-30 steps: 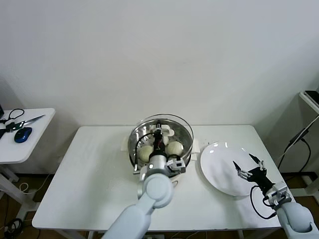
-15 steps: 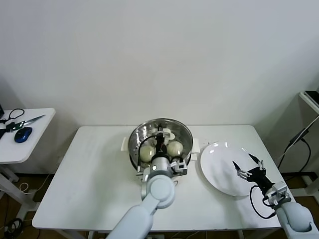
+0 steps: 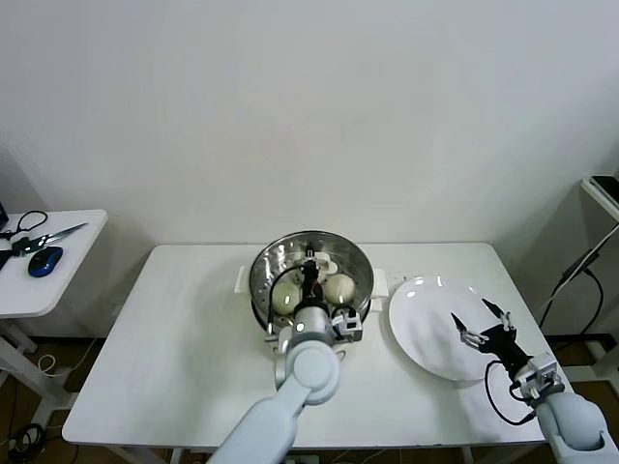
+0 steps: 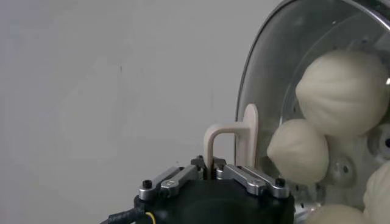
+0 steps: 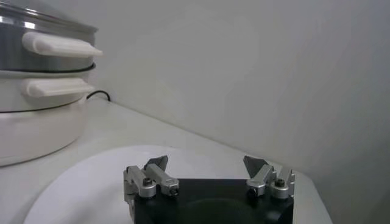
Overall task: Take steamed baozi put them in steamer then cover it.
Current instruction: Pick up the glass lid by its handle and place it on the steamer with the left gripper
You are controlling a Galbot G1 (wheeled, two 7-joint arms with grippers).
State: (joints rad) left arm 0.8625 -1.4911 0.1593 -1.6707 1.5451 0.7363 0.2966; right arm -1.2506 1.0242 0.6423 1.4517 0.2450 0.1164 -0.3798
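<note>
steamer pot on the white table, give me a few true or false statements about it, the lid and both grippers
1. The left gripper is shut on the white bar handle of the round clear glass cover. True.
2. The round shiny stainless-steel steamer holds no food. False: smooth cream-white steamed baozi lie inside it.
3. The right gripper is open above the flat white plate. True.
4. The flat white plate carries two buns. False: it is bare.
5. The right gripper grips the steamer's side handle. False: it holds nothing and hangs apart from the steamer.
</note>
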